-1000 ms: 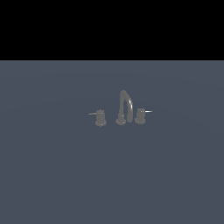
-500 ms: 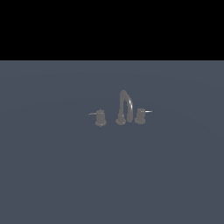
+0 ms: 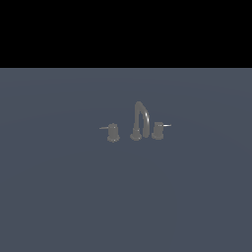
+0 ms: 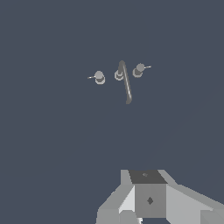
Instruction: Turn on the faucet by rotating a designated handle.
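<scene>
The faucet (image 3: 140,120) is a small dull grey set on a flat grey-blue floor, with an arched spout between two knobs. The handle (image 3: 158,130) is the knob on the exterior view's right, with a thin bright lever (image 3: 167,125) pointing outward. The twin knob (image 3: 113,132) on the exterior view's left has a duller lever. The wrist view looks down on the faucet (image 4: 125,83) and the handle (image 4: 138,70) from well above. Only grey blocky parts of my gripper (image 4: 148,192) show at that picture's edge, far from the handle and touching nothing. The arm does not appear in the exterior view.
A plain grey-blue floor (image 3: 126,197) stretches around the faucet on every side, with black background beyond its far edge. No other objects are in view.
</scene>
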Robot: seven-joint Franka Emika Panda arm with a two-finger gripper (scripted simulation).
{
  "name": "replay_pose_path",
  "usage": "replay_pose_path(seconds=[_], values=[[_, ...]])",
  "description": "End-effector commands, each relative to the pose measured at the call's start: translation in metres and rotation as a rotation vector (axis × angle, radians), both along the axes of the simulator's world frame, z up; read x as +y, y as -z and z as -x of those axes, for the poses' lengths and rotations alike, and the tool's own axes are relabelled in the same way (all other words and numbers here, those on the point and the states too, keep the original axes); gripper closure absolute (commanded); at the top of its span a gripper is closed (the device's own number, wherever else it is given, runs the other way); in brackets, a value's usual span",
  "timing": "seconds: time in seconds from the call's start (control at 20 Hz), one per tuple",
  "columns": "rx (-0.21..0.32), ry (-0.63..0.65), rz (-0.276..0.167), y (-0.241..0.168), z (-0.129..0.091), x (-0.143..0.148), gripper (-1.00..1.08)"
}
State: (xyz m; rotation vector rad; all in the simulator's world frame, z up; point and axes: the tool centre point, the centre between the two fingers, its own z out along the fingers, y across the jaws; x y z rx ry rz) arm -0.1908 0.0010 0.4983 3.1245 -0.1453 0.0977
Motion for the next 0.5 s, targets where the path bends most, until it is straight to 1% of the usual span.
replay_pose_path(seconds=[0.0, 0.45], values=[[0.002, 0.051, -0.009, 0.006, -0.018, -0.003, 1.08], [0.012, 0.267, -0.040, 0.040, -0.092, -0.019, 1.08]])
